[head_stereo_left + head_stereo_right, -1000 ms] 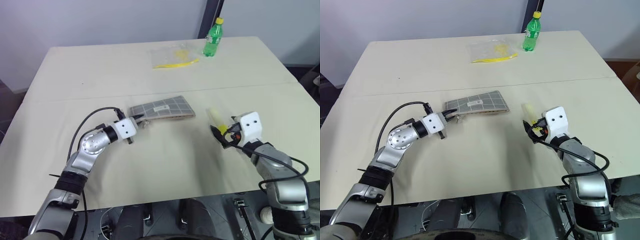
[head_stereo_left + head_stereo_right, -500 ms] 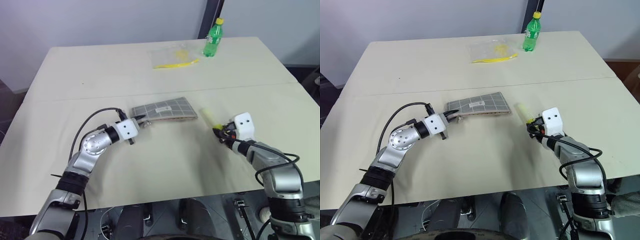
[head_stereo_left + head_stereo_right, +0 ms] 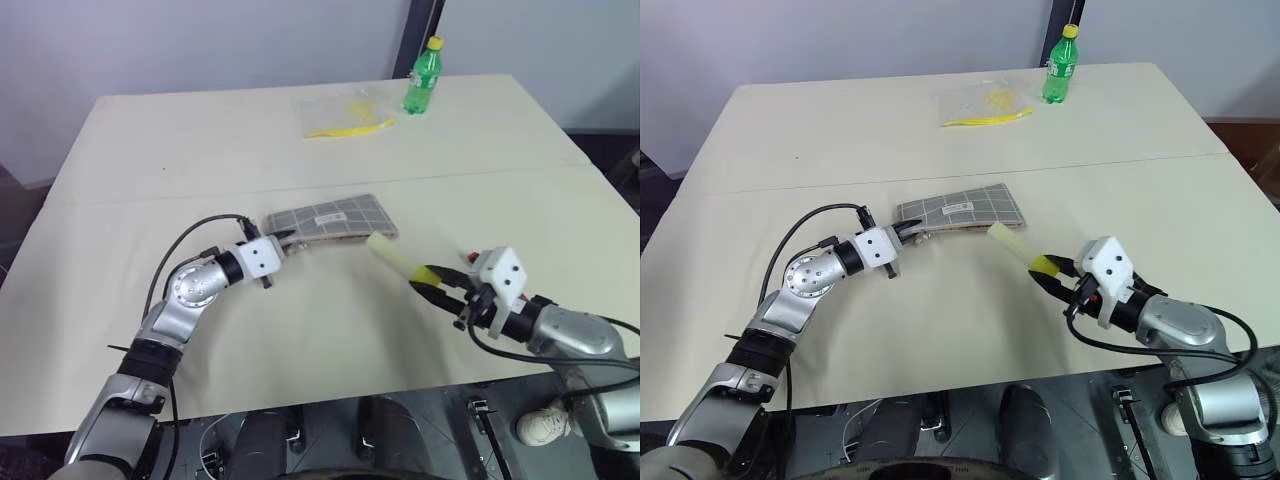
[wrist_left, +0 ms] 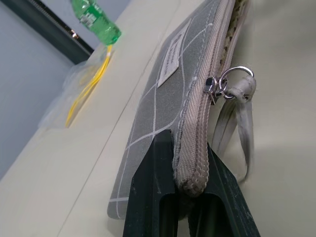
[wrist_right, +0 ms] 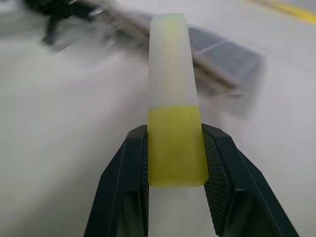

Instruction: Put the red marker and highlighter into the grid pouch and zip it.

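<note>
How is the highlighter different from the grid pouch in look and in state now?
The highlighter is short, pale yellow and lifted above the table; the grid pouch is flat, grey, white-lined and lies on it. Shared: each is clamped by jaws, highlighter in the right gripper, pouch in the left gripper.

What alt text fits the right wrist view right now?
The right pincer grips a pale yellow highlighter by its brighter yellow end, the pale end pointing toward the grey grid pouch lying on the beige table beyond.
</note>
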You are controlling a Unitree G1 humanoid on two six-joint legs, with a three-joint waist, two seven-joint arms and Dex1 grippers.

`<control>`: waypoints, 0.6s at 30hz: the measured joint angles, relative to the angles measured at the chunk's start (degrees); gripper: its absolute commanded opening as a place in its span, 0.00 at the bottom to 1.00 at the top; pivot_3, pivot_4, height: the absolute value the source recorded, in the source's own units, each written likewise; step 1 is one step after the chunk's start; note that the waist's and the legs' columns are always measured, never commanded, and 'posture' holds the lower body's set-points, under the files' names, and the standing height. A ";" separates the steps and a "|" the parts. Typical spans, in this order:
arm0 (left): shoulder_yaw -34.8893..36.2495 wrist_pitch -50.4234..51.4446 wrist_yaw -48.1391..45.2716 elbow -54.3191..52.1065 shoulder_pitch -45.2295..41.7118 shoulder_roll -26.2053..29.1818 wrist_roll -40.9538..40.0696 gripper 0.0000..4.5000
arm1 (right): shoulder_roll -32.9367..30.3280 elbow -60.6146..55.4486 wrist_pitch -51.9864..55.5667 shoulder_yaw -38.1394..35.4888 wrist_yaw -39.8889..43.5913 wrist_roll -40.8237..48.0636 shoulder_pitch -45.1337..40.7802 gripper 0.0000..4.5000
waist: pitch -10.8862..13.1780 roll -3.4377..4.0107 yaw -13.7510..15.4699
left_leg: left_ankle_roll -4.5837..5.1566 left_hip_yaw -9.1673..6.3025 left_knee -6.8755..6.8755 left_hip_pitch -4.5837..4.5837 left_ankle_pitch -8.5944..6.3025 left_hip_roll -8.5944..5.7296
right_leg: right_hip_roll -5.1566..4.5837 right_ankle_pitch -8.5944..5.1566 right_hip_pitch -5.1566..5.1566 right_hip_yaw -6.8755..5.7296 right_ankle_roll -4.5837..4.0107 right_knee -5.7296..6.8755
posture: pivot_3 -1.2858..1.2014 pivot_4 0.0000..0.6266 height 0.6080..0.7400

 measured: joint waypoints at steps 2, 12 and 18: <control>-0.41 -0.01 -0.05 -0.01 -0.07 -0.13 0.00 0.00 | -0.09 3.21 -1.82 2.51 -1.88 -3.97 -2.02 0.20 | 0.00 0.00 0.04 | 0.00 0.00 0.01 -0.02 0.00 0.00 | -0.02 0.00 -0.03 0.00 -0.02 0.00 | 0.52 0.24 1.00; -0.91 0.38 -0.69 -2.03 0.66 -0.36 -0.01 0.00 | -0.29 9.99 -6.43 4.46 -3.21 -9.10 -4.08 0.20 | 0.00 0.00 0.19 | 0.01 0.02 0.01 -0.08 0.01 -0.04 | -0.02 0.09 0.01 -0.01 0.15 0.01 | 0.52 0.24 1.00; -1.03 1.31 -0.88 -3.00 0.81 -0.79 -0.01 0.00 | 0.17 7.08 -8.42 3.15 1.08 -2.54 -2.54 0.20 | 0.00 0.00 0.23 | 0.02 0.00 0.01 -0.05 0.00 -0.02 | -0.01 0.02 0.01 -0.01 0.04 0.01 | 0.52 0.24 1.00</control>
